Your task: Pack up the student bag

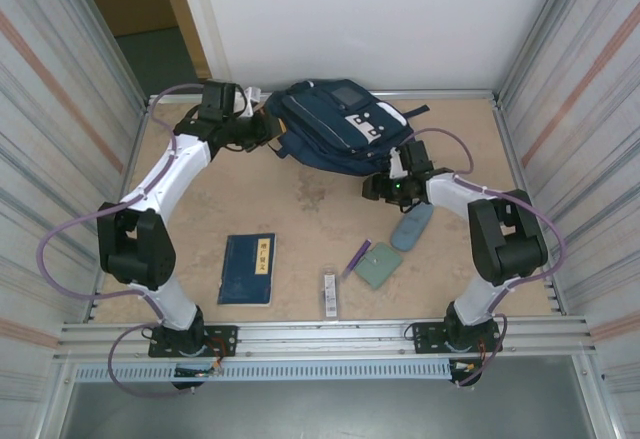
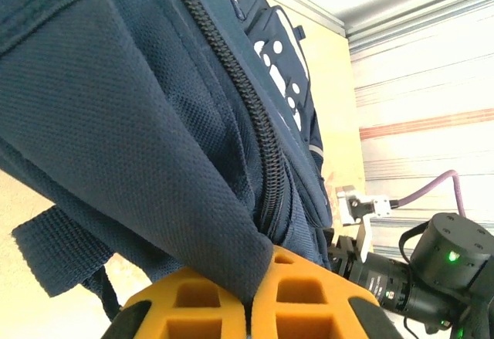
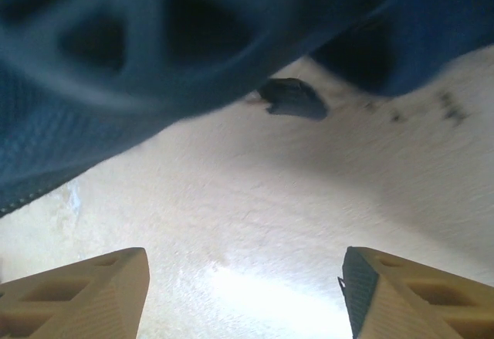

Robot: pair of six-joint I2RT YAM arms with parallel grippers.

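The student bag [image 1: 335, 124], navy with white patches, lies at the back middle of the table. My left gripper [image 1: 263, 131] sits at its left edge. In the left wrist view this gripper [image 2: 251, 300] is shut on a fold of the bag's fabric [image 2: 139, 115], just beside the black zip [image 2: 258, 138]. My right gripper [image 1: 385, 187] hovers at the bag's near right edge. Seen from the right wrist, it [image 3: 243, 277] stands open over bare table, with blurred bag fabric [image 3: 154, 61] just beyond its fingers and nothing between them.
On the near half of the table lie a dark-blue book [image 1: 247, 269], a small white stick-shaped item [image 1: 330, 294], a purple pen [image 1: 357, 256], a grey-green case [image 1: 378, 264] and a blue-grey pouch [image 1: 411, 227]. Ribbed metal walls [image 1: 60, 139] close in both sides.
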